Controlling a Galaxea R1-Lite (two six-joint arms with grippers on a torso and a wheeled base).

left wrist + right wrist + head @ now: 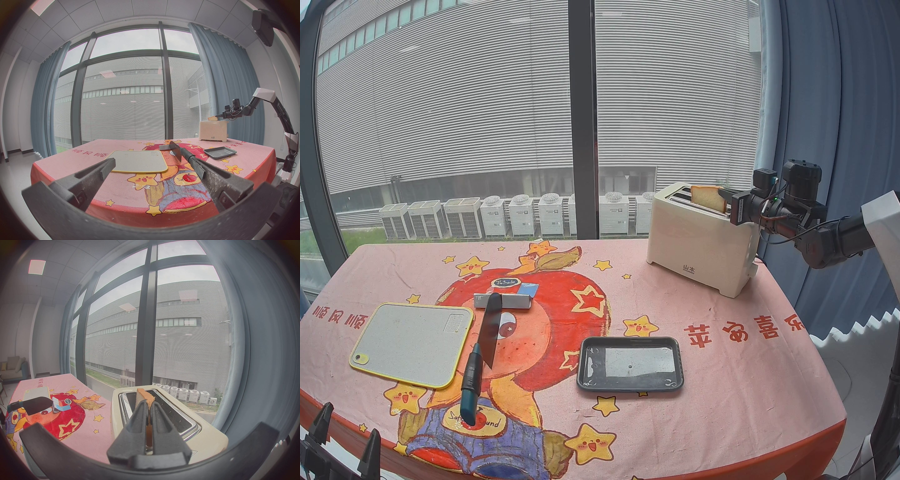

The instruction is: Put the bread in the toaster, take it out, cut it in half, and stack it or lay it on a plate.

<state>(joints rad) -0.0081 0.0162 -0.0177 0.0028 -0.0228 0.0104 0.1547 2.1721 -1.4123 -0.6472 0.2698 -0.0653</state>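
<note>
A slice of bread (707, 197) stands upright, its upper part sticking out of a slot of the cream toaster (700, 247) at the back right of the table. My right gripper (727, 200) is shut on the bread's edge above the toaster; in the right wrist view its fingers (137, 424) pinch the bread (144, 397) over the slot. A knife (481, 350) with a teal handle lies between the grey cutting board (412, 342) and the black plate (630, 364). My left gripper (153, 173) hangs open off the table's front left corner, holding nothing.
A small metal knife rest (503, 301) props up the knife blade near the table's middle. The table wears a pink cartoon cloth (737, 387). A window and a blue curtain (831, 125) stand close behind the toaster.
</note>
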